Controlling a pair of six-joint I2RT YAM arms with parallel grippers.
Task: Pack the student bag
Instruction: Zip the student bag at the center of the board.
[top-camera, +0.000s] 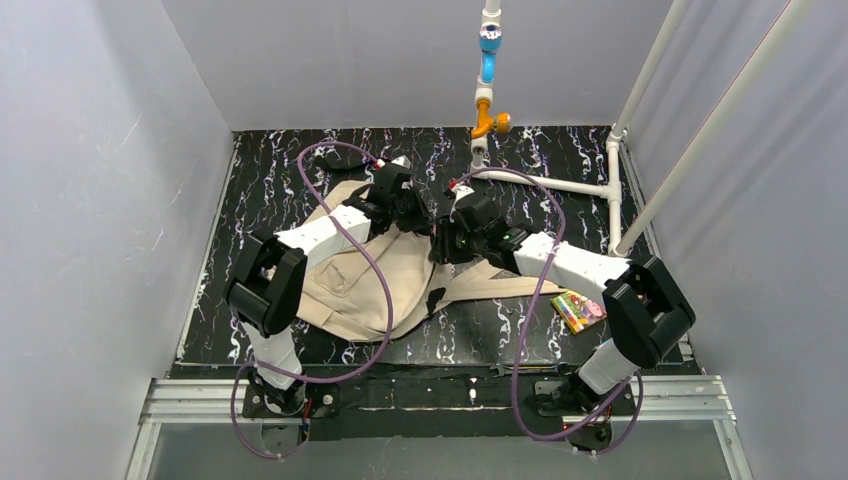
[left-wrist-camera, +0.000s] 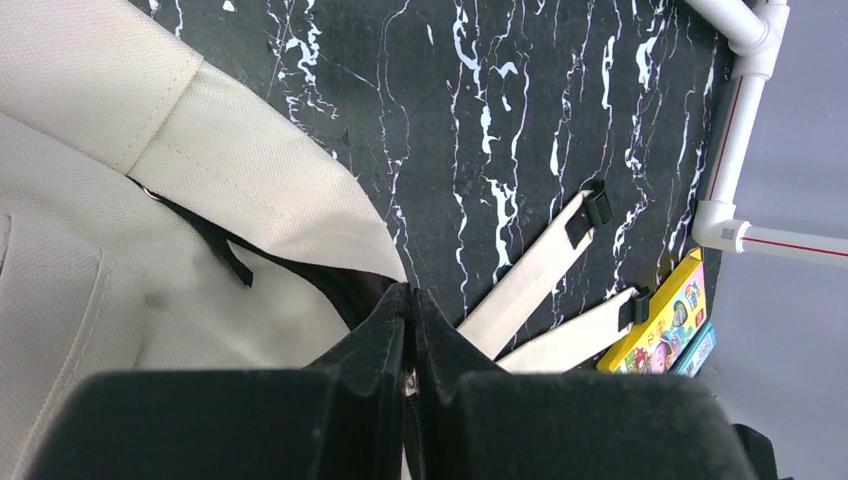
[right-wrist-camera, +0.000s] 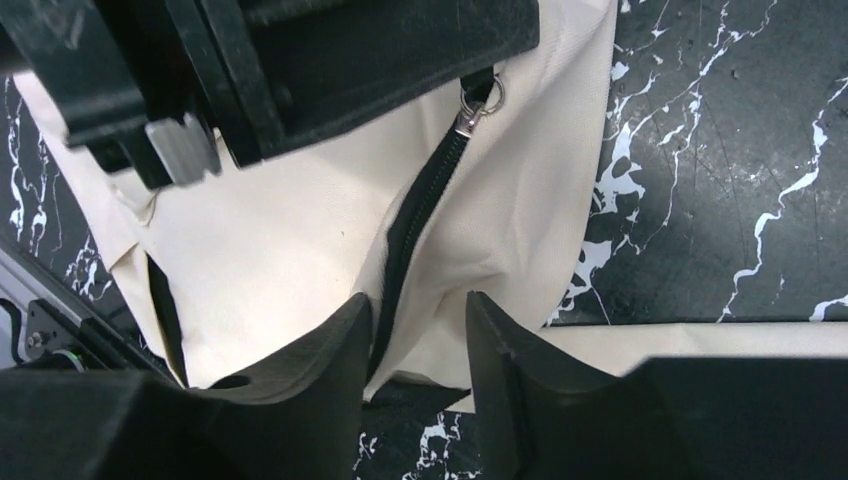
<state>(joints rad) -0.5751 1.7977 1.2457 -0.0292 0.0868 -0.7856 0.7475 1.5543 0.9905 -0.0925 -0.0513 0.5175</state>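
Apparently at the opening step: student bag (top-camera: 370, 280) lying flat on the table (top-camera: 500, 335), left of centre, books (top-camera: 578, 308) well off to the right. Left gripper (left-wrist-camera: 411, 297) clamped shut at the zip edge, cloth between or not unclear. Right gripper (right-wrist-camera: 420, 308) parted, straddling the zipper (right-wrist-camera: 412, 225) short of its pull (right-wrist-camera: 478, 100). Next, likely: seize pull, draw along, hold fabric taut.

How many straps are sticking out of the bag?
2. The upper strap and the lower strap fan out from the student bag across the table, toward the yellow book. More may be hidden underneath.
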